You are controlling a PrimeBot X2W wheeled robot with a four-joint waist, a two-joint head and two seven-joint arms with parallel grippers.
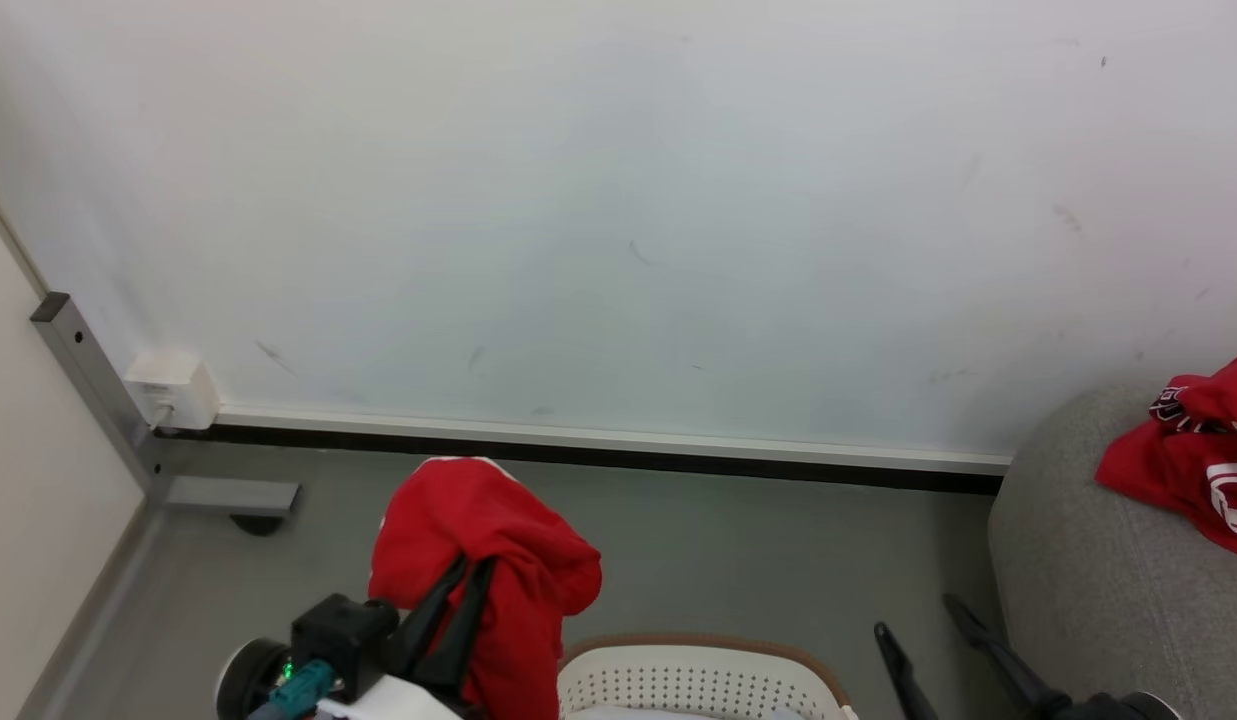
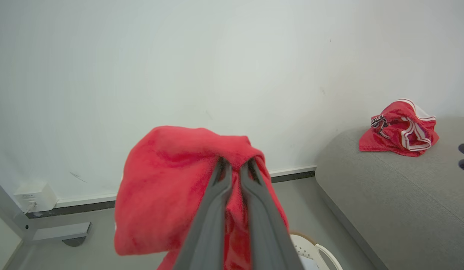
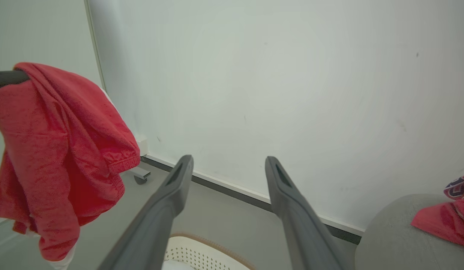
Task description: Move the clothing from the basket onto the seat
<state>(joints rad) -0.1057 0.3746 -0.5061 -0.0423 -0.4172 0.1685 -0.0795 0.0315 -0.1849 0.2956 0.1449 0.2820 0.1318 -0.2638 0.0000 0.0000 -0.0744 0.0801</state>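
**One jersey held clear of the basket, one lying on the seat**

Head view: the left hand (image 1: 473, 572) is pinched tight on a red jersey (image 1: 483, 530). It holds the jersey above the floor (image 1: 728, 540), just left of the basket (image 1: 698, 675), so the cloth hangs free of the rim rather than dragging over it. The right hand (image 1: 918, 615) stands empty between the basket and the seat (image 1: 1078, 560). A second jersey (image 1: 1193, 455) lies crumpled on the seat.

Left wrist view: the fingers (image 2: 213, 210) press close together with a fold of the red jersey (image 2: 164, 180) bunched over their tips. Gripping a gathered fold likely keeps the fabric from slipping. The seat (image 2: 397, 195) is well apart to the right. The second jersey (image 2: 398, 129) sits on it near the wall (image 2: 179, 75), and the nearer grey cloth is bare for a drop.

Right wrist view: the right hand (image 3: 228, 161) has its fingers spread wide with nothing between them, to the right of the basket (image 3: 201, 252). The red jersey (image 3: 55, 150) dangles at the left. The second jersey (image 3: 445, 221) rests on the seat (image 3: 385, 240) at the right. Bringing the red jersey over the basket seems to be the step in hand
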